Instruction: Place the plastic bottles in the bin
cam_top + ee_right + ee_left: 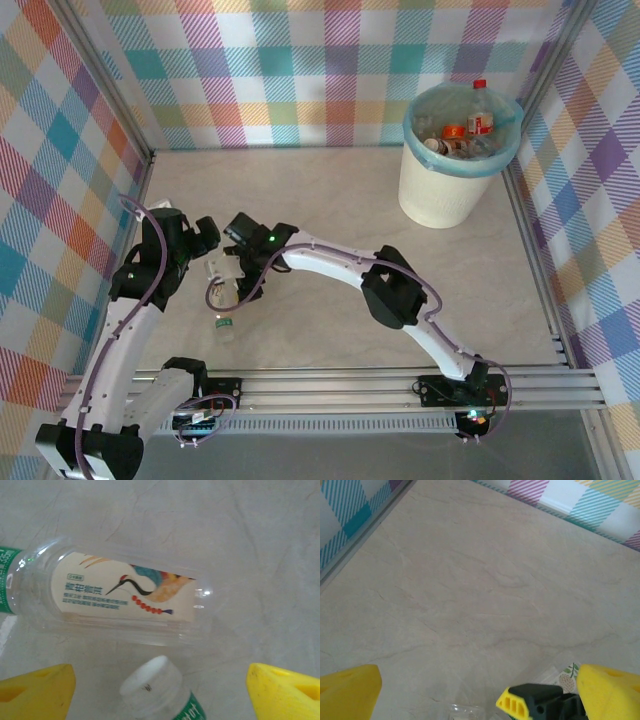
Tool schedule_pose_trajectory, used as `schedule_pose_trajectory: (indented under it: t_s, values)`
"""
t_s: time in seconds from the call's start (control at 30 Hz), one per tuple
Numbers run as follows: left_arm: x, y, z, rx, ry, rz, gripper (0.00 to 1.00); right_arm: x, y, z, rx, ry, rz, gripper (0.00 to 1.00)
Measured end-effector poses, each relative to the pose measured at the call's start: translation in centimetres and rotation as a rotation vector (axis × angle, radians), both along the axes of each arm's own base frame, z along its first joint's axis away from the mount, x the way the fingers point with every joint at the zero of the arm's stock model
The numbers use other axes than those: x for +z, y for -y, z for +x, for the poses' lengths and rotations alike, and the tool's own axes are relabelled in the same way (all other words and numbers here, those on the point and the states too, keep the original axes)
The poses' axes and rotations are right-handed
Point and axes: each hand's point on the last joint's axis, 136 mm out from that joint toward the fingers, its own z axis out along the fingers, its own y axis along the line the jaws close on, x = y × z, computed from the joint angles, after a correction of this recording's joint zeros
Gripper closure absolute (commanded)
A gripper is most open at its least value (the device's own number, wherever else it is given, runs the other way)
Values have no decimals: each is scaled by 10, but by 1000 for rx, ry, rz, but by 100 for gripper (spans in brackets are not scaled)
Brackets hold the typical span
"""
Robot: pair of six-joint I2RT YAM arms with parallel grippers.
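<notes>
right wrist shows a clear, crane-printed bottle (120, 597) lying flat

Pale marbled table (330, 200), cream bin (440, 195) far right, crane-label bottle (120, 597), white-capped bottle (155, 687)

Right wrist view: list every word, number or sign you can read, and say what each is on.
Nothing reads clearly.
Clear bottle, cream label: three rows of blue characters beside a crane drawing, too blurred to read.
Green band at its left end: white print, too blurred to read.
Second bottle, white cap: a small dark mark, unreadable.
</notes>
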Motion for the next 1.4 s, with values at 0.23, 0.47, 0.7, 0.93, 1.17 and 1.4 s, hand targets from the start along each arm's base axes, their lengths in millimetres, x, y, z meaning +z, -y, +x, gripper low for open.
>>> schedule_pose_trajectory:
  t_s: [0.23, 0.47, 0.7, 0.93, 1.17, 1.4]
  values:
    - [2, 0, -1, -1, 17, -3, 0, -20, 7, 6, 8, 90, -75, 17]
    - [4, 0, -2, -2, 25, -5, 0, -48, 13, 15, 26, 154, -146, 22]
    - [5, 2, -3, -10, 32, -10, 0, -56, 11, 12, 69, 180, -157, 37]
    - [6, 3, -3, -20, 34, -13, 0, -58, 13, 13, 68, 185, -169, 48]
    - [11, 5, 1, -29, 60, -18, 0, -49, 15, 12, 57, 188, -158, 60]
    - [25, 8, 7, -43, 83, -21, 0, 21, 20, 17, -1, 214, -60, 63]
